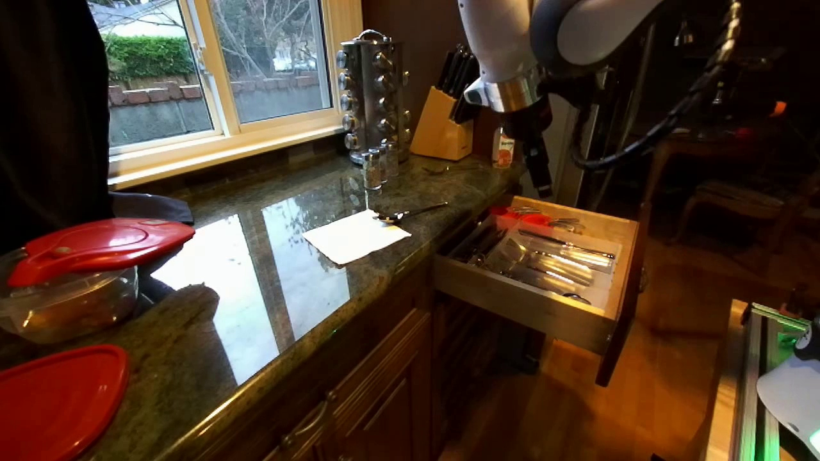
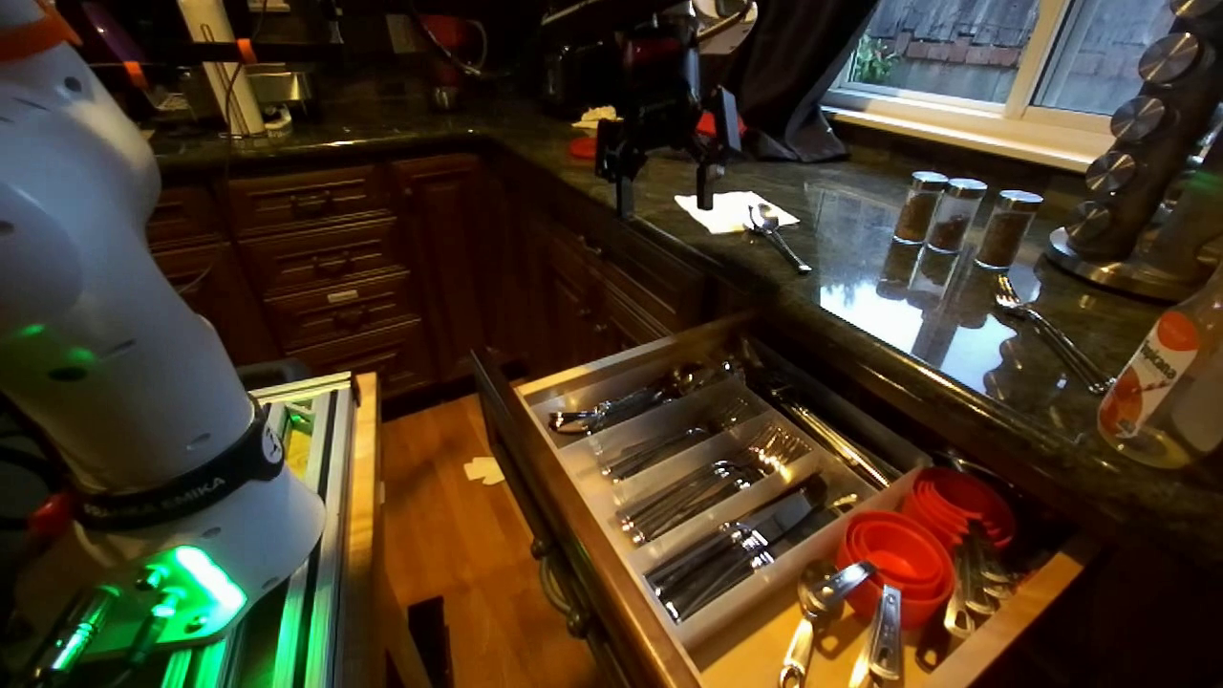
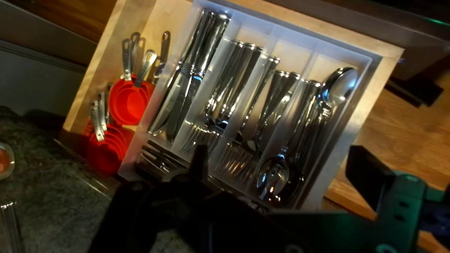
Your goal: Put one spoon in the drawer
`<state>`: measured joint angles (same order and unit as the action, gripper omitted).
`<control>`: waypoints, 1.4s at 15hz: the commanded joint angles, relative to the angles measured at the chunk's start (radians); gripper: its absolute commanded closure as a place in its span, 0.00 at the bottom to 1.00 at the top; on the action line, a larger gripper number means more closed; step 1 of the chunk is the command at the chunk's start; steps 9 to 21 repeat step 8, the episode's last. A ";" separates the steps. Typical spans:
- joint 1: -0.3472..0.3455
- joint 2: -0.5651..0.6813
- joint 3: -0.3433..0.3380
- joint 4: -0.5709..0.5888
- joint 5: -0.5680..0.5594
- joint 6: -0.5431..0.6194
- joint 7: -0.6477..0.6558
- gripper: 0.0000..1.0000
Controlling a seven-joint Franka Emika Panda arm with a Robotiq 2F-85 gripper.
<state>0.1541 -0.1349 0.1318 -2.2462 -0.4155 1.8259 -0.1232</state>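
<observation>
A metal spoon (image 2: pixel 766 220) lies on the dark counter, its bowl on a white napkin (image 2: pixel 726 212) and its handle on the stone. The spoon (image 1: pixel 389 218) and napkin (image 1: pixel 349 242) show in both exterior views; the spoon is out of the wrist view. The drawer (image 1: pixel 525 306) stands pulled out, with a clear divided cutlery tray, in both exterior views (image 2: pixel 626 359). In the wrist view (image 3: pixel 316 28) knives, forks and spoons (image 3: pixel 272 177) lie in its compartments. My gripper (image 3: pixel 279 158) is open and empty, above the drawer. Its spread fingers (image 2: pixel 666 199) show in an exterior view.
Red measuring cups (image 3: pixel 130 100) lie in the drawer's side. A fork (image 2: pixel 1041 330), a juice bottle (image 2: pixel 1151 377), glass spice jars (image 2: pixel 955 215), a spice rack (image 1: pixel 375 96), a knife block (image 1: pixel 445 121) and a red-lidded container (image 1: pixel 96 253) stand or lie on the counter.
</observation>
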 commanded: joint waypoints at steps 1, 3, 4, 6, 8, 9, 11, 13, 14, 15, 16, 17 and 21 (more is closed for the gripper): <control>-0.015 -0.073 -0.035 0.006 0.143 0.083 -0.085 0.00; -0.016 -0.112 -0.049 -0.014 0.198 0.171 -0.102 0.00; -0.021 -0.061 -0.030 0.024 0.140 0.108 -0.069 0.00; -0.022 -0.084 -0.037 0.021 0.166 0.141 -0.080 0.00; -0.022 -0.091 -0.037 0.020 0.172 0.145 -0.081 0.00; -0.022 -0.091 -0.037 0.020 0.172 0.145 -0.081 0.00; -0.022 -0.091 -0.037 0.020 0.172 0.145 -0.081 0.00; -0.022 -0.091 -0.037 0.020 0.172 0.145 -0.081 0.00; -0.022 -0.091 -0.037 0.020 0.172 0.145 -0.081 0.00; -0.022 -0.091 -0.037 0.020 0.172 0.145 -0.081 0.00; -0.022 -0.091 -0.037 0.020 0.172 0.145 -0.081 0.00; -0.022 -0.091 -0.037 0.020 0.172 0.145 -0.081 0.00; -0.022 -0.091 -0.037 0.020 0.172 0.145 -0.081 0.00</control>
